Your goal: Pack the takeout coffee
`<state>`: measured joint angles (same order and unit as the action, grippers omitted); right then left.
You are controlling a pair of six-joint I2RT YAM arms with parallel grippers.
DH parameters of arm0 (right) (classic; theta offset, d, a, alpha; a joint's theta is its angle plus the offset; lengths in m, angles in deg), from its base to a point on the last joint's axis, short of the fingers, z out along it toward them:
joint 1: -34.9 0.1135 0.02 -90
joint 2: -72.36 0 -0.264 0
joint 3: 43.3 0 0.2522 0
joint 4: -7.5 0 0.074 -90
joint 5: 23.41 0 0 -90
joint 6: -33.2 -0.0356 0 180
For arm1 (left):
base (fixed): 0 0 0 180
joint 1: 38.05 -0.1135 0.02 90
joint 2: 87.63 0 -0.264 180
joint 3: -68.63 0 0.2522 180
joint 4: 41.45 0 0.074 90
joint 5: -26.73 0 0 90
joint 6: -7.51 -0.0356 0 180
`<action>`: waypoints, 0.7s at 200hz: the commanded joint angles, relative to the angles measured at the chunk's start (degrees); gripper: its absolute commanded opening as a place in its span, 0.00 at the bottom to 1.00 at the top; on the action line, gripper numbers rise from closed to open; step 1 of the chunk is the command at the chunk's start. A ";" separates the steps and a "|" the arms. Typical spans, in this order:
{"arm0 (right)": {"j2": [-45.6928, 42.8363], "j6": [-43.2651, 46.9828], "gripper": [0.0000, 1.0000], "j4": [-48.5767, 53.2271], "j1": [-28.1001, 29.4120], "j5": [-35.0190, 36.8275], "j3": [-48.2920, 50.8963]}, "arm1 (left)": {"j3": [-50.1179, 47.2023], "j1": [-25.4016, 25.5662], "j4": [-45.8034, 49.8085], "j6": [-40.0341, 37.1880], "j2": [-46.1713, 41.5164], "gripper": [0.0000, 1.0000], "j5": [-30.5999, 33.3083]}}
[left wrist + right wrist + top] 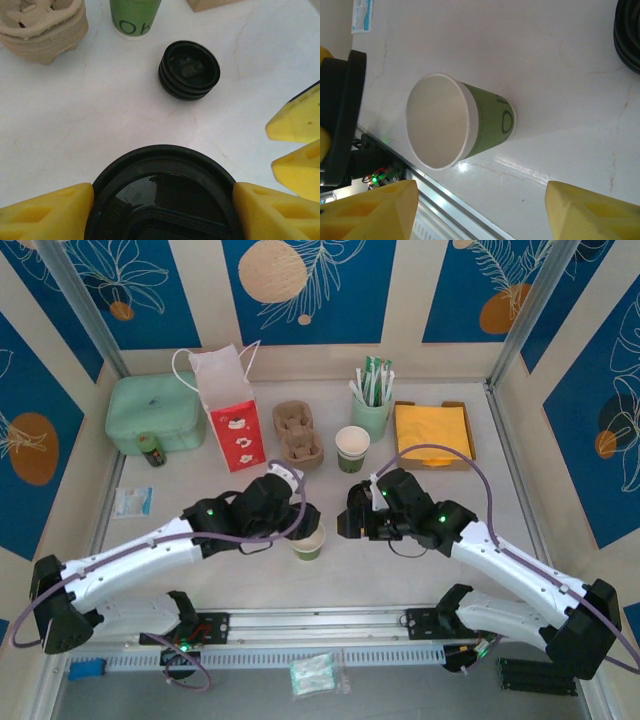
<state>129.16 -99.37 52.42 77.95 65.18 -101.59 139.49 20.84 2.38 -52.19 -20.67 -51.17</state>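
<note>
The cup (460, 122) stands upright on the table (560, 60), its long axis vertical, with its open mouth up and its base down. It sits between the two pincers, close by the tips of the left pincer (162, 200) and lower than them, and straight ahead of the right pincer (481, 200). Its sides are pale green with a darker green ring mark, the rim is white, and the inside is white and empty. The left pincer is clenched on a round black lid (160, 165), a yellow finger at each side of its rim. It holds the lid flat and level, apart from the cup's rim. The right pincer is released, its fingers spread wide and empty. A stack of lids (189, 70) sits ahead of the left pincer.
</note>
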 commanded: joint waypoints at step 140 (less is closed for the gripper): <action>-0.64 1.08 0.69 -2.39 0.37 0.18 3.54 | 1.40 5.10 1.27 -1.93 9.11 0.70 8.97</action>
<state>129.13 -99.15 50.78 78.08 65.16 -98.53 139.49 25.30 3.43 -53.04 -12.17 -43.45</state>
